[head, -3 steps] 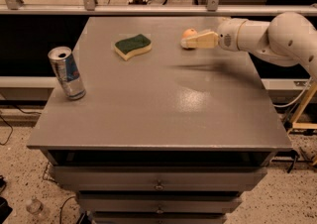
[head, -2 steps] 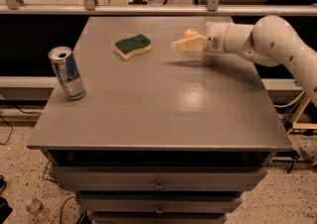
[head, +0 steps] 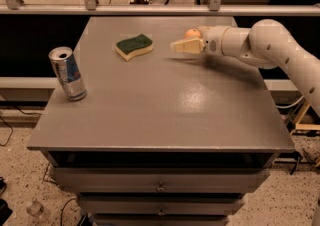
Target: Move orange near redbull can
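The orange (head: 192, 33) lies on the far right part of the grey table (head: 165, 105), mostly hidden behind my gripper. My gripper (head: 184, 46), cream-coloured at the end of the white arm (head: 265, 45), reaches in from the right, low over the table, and points left just in front of the orange. The redbull can (head: 67, 73) stands upright near the table's left edge, far from the orange and the gripper. I cannot see whether the gripper touches the orange.
A green-and-yellow sponge (head: 134, 46) lies on the table between the can and the gripper, towards the back. A railing (head: 150, 9) runs behind the table. Drawers (head: 160, 186) sit below the front edge.
My gripper has moved a little left and down. The orange now shows behind its upper edge. The can and the sponge have not moved.
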{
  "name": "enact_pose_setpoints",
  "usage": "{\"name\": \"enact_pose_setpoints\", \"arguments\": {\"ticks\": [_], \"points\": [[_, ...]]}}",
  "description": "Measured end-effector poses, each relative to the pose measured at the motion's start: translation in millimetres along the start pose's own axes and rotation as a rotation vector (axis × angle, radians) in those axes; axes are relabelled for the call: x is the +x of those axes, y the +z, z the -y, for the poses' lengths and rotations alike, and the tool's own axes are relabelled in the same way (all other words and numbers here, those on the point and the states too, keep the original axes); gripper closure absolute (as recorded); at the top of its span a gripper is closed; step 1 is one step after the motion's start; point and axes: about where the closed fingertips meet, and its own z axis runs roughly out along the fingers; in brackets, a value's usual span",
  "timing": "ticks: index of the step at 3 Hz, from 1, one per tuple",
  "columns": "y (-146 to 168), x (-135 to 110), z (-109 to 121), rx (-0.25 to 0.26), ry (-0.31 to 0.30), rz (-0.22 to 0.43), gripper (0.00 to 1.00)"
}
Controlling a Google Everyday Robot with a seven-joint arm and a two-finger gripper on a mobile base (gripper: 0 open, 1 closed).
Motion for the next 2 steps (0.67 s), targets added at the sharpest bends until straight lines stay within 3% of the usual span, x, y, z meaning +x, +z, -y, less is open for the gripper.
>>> {"name": "enact_pose_setpoints", "arguments": {"ticks": [2], "points": [[8.9, 5.8, -5.4, -0.012, 0.005, -0.006, 0.64]]}}
